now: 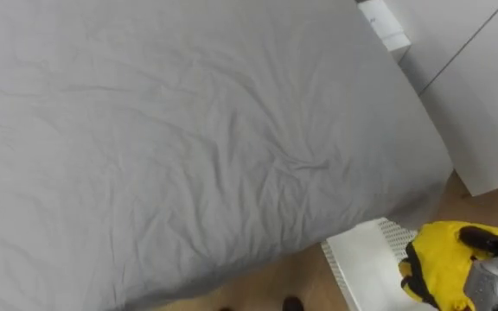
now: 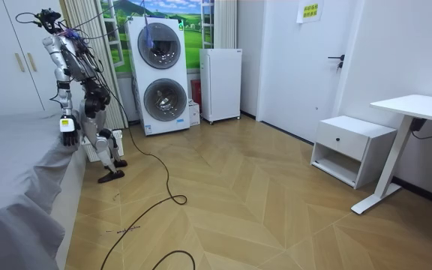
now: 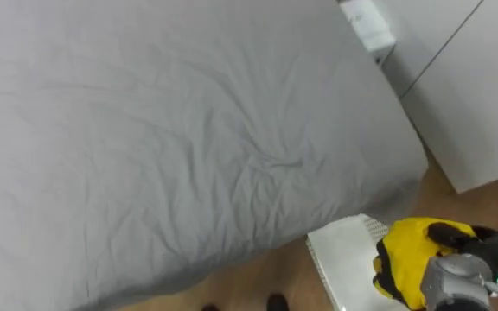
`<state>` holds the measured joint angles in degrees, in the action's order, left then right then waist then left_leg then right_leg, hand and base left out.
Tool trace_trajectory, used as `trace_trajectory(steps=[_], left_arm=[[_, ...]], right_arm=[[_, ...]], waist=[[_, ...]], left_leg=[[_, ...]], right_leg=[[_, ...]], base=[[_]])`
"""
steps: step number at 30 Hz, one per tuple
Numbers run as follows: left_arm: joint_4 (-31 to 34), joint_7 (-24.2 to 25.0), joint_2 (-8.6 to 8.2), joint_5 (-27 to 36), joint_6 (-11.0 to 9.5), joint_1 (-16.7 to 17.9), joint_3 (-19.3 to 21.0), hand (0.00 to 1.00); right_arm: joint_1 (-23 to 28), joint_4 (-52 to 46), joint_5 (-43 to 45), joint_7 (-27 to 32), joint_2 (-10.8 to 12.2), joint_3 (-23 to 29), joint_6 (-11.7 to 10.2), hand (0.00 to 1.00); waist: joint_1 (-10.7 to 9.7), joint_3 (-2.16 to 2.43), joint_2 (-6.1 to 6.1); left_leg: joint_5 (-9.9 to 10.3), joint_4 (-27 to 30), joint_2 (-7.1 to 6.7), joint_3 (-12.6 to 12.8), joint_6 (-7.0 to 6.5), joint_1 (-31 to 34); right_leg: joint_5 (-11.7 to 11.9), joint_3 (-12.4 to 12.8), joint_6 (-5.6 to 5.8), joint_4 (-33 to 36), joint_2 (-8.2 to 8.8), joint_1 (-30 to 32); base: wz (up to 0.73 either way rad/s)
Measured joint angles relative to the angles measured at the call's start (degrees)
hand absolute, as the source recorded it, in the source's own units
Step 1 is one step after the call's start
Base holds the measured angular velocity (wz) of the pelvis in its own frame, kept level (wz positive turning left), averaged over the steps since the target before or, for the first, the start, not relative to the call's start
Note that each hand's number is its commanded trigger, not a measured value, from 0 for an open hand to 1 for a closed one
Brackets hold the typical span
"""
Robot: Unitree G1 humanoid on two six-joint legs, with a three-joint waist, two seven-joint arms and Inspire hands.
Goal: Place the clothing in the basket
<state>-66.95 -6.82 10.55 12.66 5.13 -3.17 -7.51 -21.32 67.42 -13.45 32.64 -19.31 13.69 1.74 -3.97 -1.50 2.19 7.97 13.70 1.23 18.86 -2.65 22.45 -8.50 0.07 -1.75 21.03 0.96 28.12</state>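
Left eye view shows the yellow cloth [image 1: 443, 259] bunched in the right hand [image 1: 489, 242], whose dark fingers [image 1: 478, 235] curl over its top and pinch it. The cloth hangs over the right end of the white basket [image 1: 361, 259], above the rim rather than down inside, as far as I can judge. The basket stands on the floor just off the near edge of the bed [image 1: 188, 130], close to its right corner.

The bed's grey sheet is wrinkled and carries no clothes in the part that is shown. In the room view the left hand [image 2: 67, 129] hangs low at the bed's edge, and its state cannot be told.

By my reading the task is nearly done. The cloth is at the basket but not yet let go, so what is left is to lower it and release.
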Motion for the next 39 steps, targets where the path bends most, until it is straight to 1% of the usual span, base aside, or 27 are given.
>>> trace_trajectory(steps=[1, 2, 3, 4, 7, 10, 12, 13, 14, 15, 17, 20, 22, 25, 27, 28, 33, 37, 39], left_arm=[[0.0, 0.0, 0.01, 1.9, -0.5, -0.8, -1.7, 0.00], [0.0, 0.0, 0.00, 2.8, -0.5, -1.3, -2.4, 0.00], [0.0, 0.0, 0.02, 4.2, -0.5, -2.3, -3.7, 0.00], [-0.1, 0.0, -0.02, 4.7, -0.5, -3.1, -4.4, 0.00], [0.0, -0.1, 0.00, 4.6, -0.6, -3.8, -4.5, 0.00], [0.0, -0.5, -0.01, 4.8, -0.3, -3.8, -4.6, 0.00], [0.0, -0.5, 0.01, 5.6, -0.3, -3.8, -4.6, 0.00], [0.0, -0.5, 0.02, 5.8, -0.3, -3.8, -4.7, 0.00], [0.0, -0.5, 0.02, 5.8, -0.3, -3.8, -4.8, 0.00], [0.0, -0.5, 0.05, 5.8, -0.4, -3.6, -4.9, 0.00], [0.0, -0.6, 0.43, 5.8, -0.4, -3.4, -5.1, 0.00], [0.0, -1.3, 0.82, 5.9, -0.4, -3.4, -5.6, 0.00], [0.1, -1.5, 1.17, 6.5, -0.5, -3.4, -6.6, 0.00], [0.4, -1.6, 1.55, 7.7, -0.5, -3.4, -8.6, 0.00], [0.6, -1.6, 1.55, 7.8, -0.7, -3.4, -9.0, 0.00], [0.6, -1.6, 1.55, 7.9, -0.8, -3.4, -9.2, 0.00], [0.7, -1.6, 1.57, 8.0, -1.1, -3.4, -9.8, 0.00], [0.5, -1.7, 1.56, 8.0, -2.7, -3.2, -10.7, 0.00], [0.4, -1.7, 1.56, 8.0, -3.0, -3.1, -10.7, 0.00]], right_arm=[[-1.0, 1.2, 0.0, 0.4, -0.8, -1.0, 0.0, 1.00], [-1.4, 1.6, -0.1, 0.7, -1.3, -1.6, 0.0, 1.00], [-1.9, 1.7, -0.2, 1.3, -2.2, -2.7, 0.0, 1.00], [-2.4, 1.7, -0.1, 1.7, -2.9, -3.1, -0.2, 1.00], [-3.3, 1.8, 0.0, 3.2, -3.9, -3.3, -0.5, 1.00], [-3.5, 1.8, 0.0, 3.8, -4.3, -3.4, -0.4, 1.00], [-3.5, 1.8, 0.0, 4.3, -4.5, -3.4, -0.4, 1.00], [-3.6, 1.8, -0.1, 4.3, -4.7, -3.4, -0.4, 1.00], [-3.8, 1.8, -0.2, 4.4, -5.0, -3.4, -0.4, 0.77], [-4.3, 2.0, -0.4, 4.8, -5.5, -3.4, -0.3, 0.00], [-5.3, 2.0, -0.7, 5.4, -6.3, -3.4, -0.4, 0.00], [-6.1, 2.0, -1.9, 6.1, -7.6, -3.4, -0.4, 0.00], [-7.3, 2.0, -2.4, 6.5, -8.5, -3.4, -0.4, 0.00], [-8.5, 2.0, -2.5, 6.7, -8.8, -3.9, -0.5, 0.00], [-8.9, 2.0, -2.5, 6.7, -8.9, -4.2, -0.5, 0.00], [-8.9, 2.1, -2.5, 6.7, -9.1, -4.5, -0.5, 0.00], [-8.8, 2.1, -2.5, 6.7, -9.5, -5.6, -0.9, 0.00], [-7.3, 2.2, -2.4, 6.8, -9.5, -5.6, -2.1, 0.00], [-7.1, 2.2, -2.4, 6.8, -9.5, -5.6, -2.5, 0.00]], waist=[[0.1, -0.33, 0.54], [0.2, -0.43, 0.83], [0.8, -0.55, 1.26], [1.2, -0.57, 1.82], [1.7, -0.62, 2.66], [2.7, -0.61, 2.71], [2.8, -0.55, 2.89], [2.8, -0.55, 2.89], [2.9, -0.55, 2.89], [3.0, -0.58, 2.96], [3.1, -0.57, 2.97], [3.9, -0.58, 2.99], [4.3, -0.57, 3.43], [4.8, -0.56, 3.64], [5.0, -0.53, 3.70], [5.1, -0.53, 3.77], [5.3, -0.53, 3.85], [5.7, -0.55, 3.87], [5.8, -0.55, 3.87]], left_leg=[[-0.1, 0.4, -0.09, 0.0, -0.20, 1.4], [-0.2, 0.8, -0.11, 0.0, -0.24, 2.3], [-0.3, 1.2, -0.18, 0.1, -0.40, 4.0], [-0.6, 1.3, -0.33, 0.2, -0.58, 5.5], [-1.5, 1.1, -1.03, 0.2, -0.83, 8.3], [-1.9, 1.1, -1.17, 0.2, -0.85, 10.1], [-2.1, 1.1, -1.17, 0.1, -0.95, 11.1], [-2.3, 1.1, -1.19, 0.1, -1.03, 11.6], [-2.4, 1.1, -1.21, 0.1, -1.10, 11.9], [-2.5, 1.1, -1.22, 0.1, -1.19, 12.4], [-2.6, 1.3, -1.33, 0.2, -1.30, 13.2], [-2.6, 1.6, -1.30, 0.1, -1.33, 14.2], [-2.7, 1.7, -1.36, 0.0, -1.40, 14.7], [-2.8, 1.6, -1.44, -0.1, -1.40, 15.0], [-2.8, 1.6, -1.51, -0.1, -1.40, 15.0], [-2.8, 1.6, -1.58, -0.1, -1.40, 15.0], [-2.8, 1.6, -1.85, -0.2, -1.40, 15.0], [-2.8, 1.5, -1.93, -0.3, -1.41, 14.0], [-2.8, 1.4, -1.94, -0.3, -1.41, 13.6]], right_leg=[[0.0, -0.1, -0.01, 0.9, 0.13, 1.6], [0.0, 0.0, -0.01, 1.1, 0.25, 2.5], [0.0, 0.0, 0.00, 1.8, 0.54, 4.4], [0.1, 0.0, 0.06, 2.2, 0.71, 6.1], [0.0, 0.0, 0.05, 4.5, 1.41, 10.2], [0.0, -0.7, -0.01, 5.2, 1.99, 12.6], [-0.1, -1.8, -0.15, 4.9, 2.44, 13.3], [-0.1, -1.9, -0.17, 4.9, 2.60, 13.9], [-0.2, -1.9, -0.17, 5.0, 2.72, 14.2], [-0.2, -1.9, -0.16, 5.1, 2.84, 14.8], [-0.2, -1.9, -0.15, 5.6, 3.03, 15.8], [-0.2, -1.9, -0.15, 5.8, 3.08, 16.6], [-0.2, -2.2, -0.16, 5.9, 3.22, 17.1], [-0.2, -2.5, -0.16, 6.0, 3.38, 17.4], [-0.2, -2.8, -0.16, 6.4, 3.57, 17.4], [-0.2, -3.4, -0.18, 6.8, 3.90, 17.5], [-0.3, -3.9, -0.05, 6.6, 4.17, 17.4], [-0.3, -4.1, -0.04, 6.6, 4.29, 16.3], [-0.3, -4.1, 0.01, 6.6, 4.31, 15.9]], base=[[0.04], [0.00], [-0.03], [0.00], [0.02], [-0.09], [0.07], [0.11], [0.08], [0.06], [0.05], [0.01], [0.06], [0.04], [0.03], [0.06], [0.01], [0.02], [0.00]])
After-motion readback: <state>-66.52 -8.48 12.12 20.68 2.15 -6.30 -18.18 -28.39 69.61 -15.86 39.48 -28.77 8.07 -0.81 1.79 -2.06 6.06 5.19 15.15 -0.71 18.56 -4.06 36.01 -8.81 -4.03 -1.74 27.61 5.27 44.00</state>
